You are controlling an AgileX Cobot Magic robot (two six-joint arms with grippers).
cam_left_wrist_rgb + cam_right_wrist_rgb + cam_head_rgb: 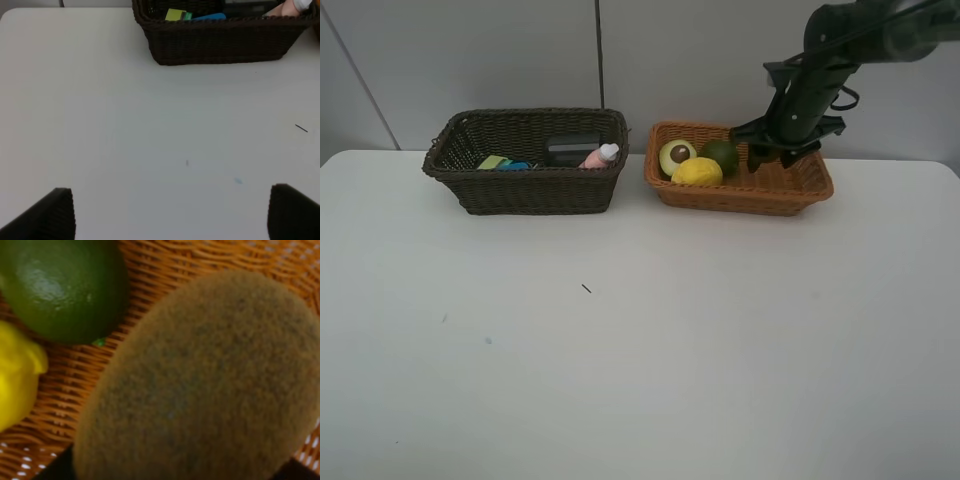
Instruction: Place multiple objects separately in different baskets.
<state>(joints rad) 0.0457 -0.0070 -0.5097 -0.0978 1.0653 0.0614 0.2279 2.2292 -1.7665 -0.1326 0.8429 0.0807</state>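
Note:
My right gripper [775, 155] hangs over the orange-tan basket [750, 195] and is shut on the brown kiwi [200, 385], which fills the right wrist view just above the basket's weave [165, 270]. In that basket lie the halved avocado [676, 155], the yellow lemon [697, 172] and the dark green fruit [722, 153]. The dark brown basket [520, 190] holds the pink white-capped bottle [600, 157], a black item [572, 148] and a yellow-green block [492, 162]. My left gripper [170, 215] is open and empty over bare table. The grey cup is out of view.
The white table [640, 350] spreads in front of both baskets, with a small dark speck [586, 289] near its middle. A grey wall stands close behind the baskets. In the left wrist view, the dark basket [220, 42] is ahead of the left gripper.

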